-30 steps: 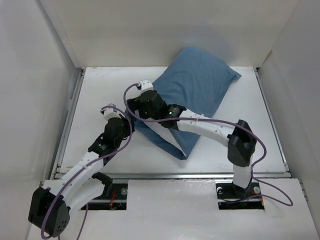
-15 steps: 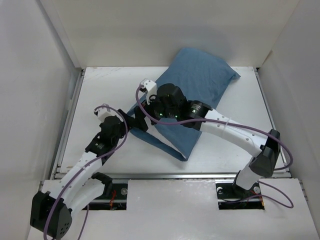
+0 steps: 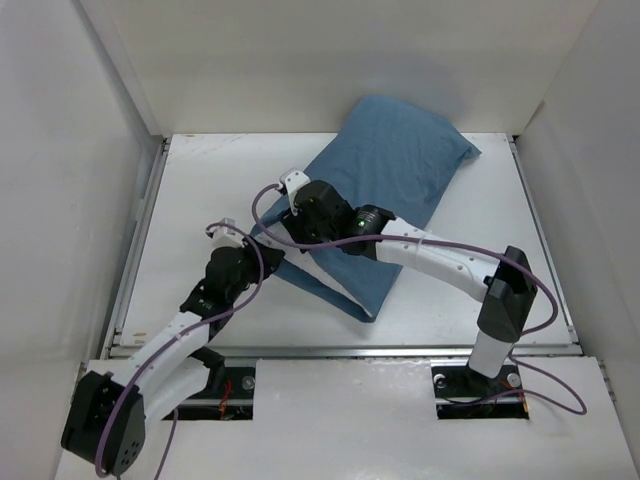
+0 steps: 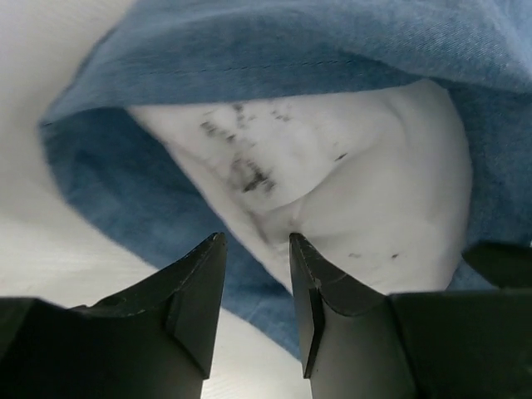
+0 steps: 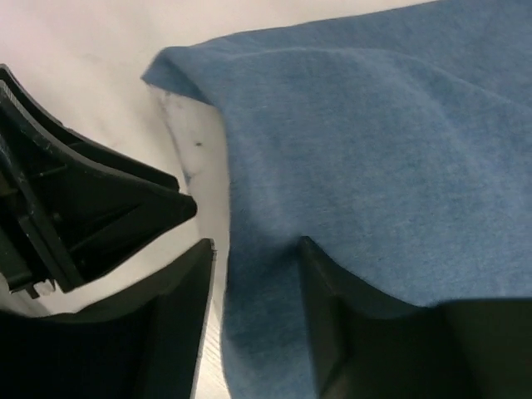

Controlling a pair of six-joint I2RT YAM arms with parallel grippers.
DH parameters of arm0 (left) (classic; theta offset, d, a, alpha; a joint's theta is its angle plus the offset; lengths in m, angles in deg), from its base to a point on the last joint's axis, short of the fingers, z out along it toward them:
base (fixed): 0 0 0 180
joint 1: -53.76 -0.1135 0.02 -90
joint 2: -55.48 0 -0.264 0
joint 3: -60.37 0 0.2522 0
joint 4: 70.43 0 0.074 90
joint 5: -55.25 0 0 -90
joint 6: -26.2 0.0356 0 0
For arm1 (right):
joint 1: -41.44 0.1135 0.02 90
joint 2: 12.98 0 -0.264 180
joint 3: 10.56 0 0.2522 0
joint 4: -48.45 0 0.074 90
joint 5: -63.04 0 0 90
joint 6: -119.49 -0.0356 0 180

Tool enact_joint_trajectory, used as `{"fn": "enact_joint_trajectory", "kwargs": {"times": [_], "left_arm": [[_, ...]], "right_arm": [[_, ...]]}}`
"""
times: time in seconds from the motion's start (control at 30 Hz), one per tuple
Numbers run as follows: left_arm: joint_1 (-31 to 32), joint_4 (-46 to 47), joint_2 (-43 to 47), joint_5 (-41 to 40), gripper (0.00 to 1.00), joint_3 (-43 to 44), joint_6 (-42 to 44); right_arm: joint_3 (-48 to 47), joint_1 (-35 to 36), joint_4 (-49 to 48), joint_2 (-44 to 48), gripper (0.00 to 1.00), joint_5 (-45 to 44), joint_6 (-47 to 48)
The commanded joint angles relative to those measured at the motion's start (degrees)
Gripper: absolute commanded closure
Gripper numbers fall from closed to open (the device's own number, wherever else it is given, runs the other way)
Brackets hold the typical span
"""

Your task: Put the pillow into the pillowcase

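- Pillow (image 4: 349, 191) status: nearly all inside the pillowcase (image 3: 400, 170), lying diagonally across the middle and far part of the table (image 3: 200, 180). Just a smudgy white end left showing at the open mouth on the near-left side.
- Left gripper (image 4: 256, 241): parked right at that mouth, jaws a small way apart with nothing between them, lower hem just ahead of the tips.
- Right gripper (image 5: 253, 245): up on top of the case near the mouth, jaws straddling a ridge of blue cloth. Can't tell if it's really pinched or only closing in.
- Looks like the last bit of the job: getting the hem over that exposed end.
- To do it well: grab only blue hem, never the white stuffing underneath, otherwise just drags the pillow back out. Pinch the lower hem with the left and keep the top layer lifted with the right. Then pull toward the near-left while nudging the end inward. Go slow with cloth this limp.
- Versus half a second back: right elbow pulled in from way out on the right, wrist lower on the case. Left wrist slid in closer to the mouth. No shift at the case's far corner.
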Motion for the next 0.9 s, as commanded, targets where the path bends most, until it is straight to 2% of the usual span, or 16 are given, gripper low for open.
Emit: {"fn": "enact_joint_trajectory", "kwargs": {"times": [0.0, 0.03, 0.07, 0.17, 0.23, 0.37, 0.4, 0.47, 0.5, 0.57, 0.7, 0.77, 0.8, 0.83, 0.87], "left_arm": [[0.01, 14.12, -4.34, 5.35, 0.67, 0.73, 0.04], [0.53, 15.35, -5.74, 5.96, 0.68, 1.44, 0.04], [0.53, 16.58, -8.54, 5.97, 0.7, 1.44, 0.04], [1.06, 19.4, -12.78, 6.49, 0.75, 4.08, 0.04], [1.06, 21.16, -17.26, 4.92, 0.77, 5.74, 0.56], [1.06, 23.1, -23.94, 4.91, 0.83, 10.14, 1.27], [1.06, 23.1, -25.08, 4.91, 0.83, 11.1, 1.27], [1.06, 23.1, -27.64, 4.3, 0.84, 13.47, 1.8], [1.06, 23.1, -28.25, 3.69, 0.85, 14.01, 1.8], [-0.87, 23.71, -29.4, 3.68, 0.85, 14.71, 1.8], [-2.97, 22.93, -29.41, 5.25, 0.87, 14.72, 1.8], [-3.68, 20.39, -25.83, 5.79, 0.87, 14.11, 1.8], [-3.69, 14.72, -23.8, 4.14, 0.87, 14.1, 2.32], [-3.69, 10.57, -21.51, 1.95, 0.87, 14.1, 2.33], [-3.69, 5.83, -19.05, -0.77, 0.85, 14.1, 2.33]], "right_arm": [[-0.52, 0.14, -4.56, 0.36, 0.52, -4.95, 1.17], [-0.52, 0.14, -5.52, 0.36, 0.6, -4.95, 1.17], [-0.52, 0.14, -6.05, 0.36, 0.79, -5.47, 0.48], [-1.83, 0.14, -5.01, 0.96, 1.0, -3.11, 0.47], [-2.71, 0.14, -2.56, 1.49, 1.0, 0.22, 0.47], [-3.86, 0.14, 2.37, 2.64, 1.0, 18.64, 1.78], [-3.86, 0.14, 2.9, 3.16, 1.0, 28.96, 1.79], [-2.9, 0.14, 0.99, 3.17, 1.0, 39.21, 1.79], [-2.2, 0.14, -0.42, 3.17, 1.0, 48.48, 1.79], [-1.66, 0.14, -2.54, 2.12, 1.0, 53.56, 1.79], [-4.73, 0.14, -1.24, -0.52, 1.0, 56.22, 1.79], [-4.74, 0.14, -1.23, -1.31, 1.0, 47.73, 1.79], [-5.35, 0.14, 0.6, -1.84, 0.93, 43.78, 1.79], [-5.35, 0.14, 1.4, -1.84, 0.79, 40.09, 1.79], [-5.88, 0.14, 2.02, -1.84, 0.71, 35.26, 1.79]]}}
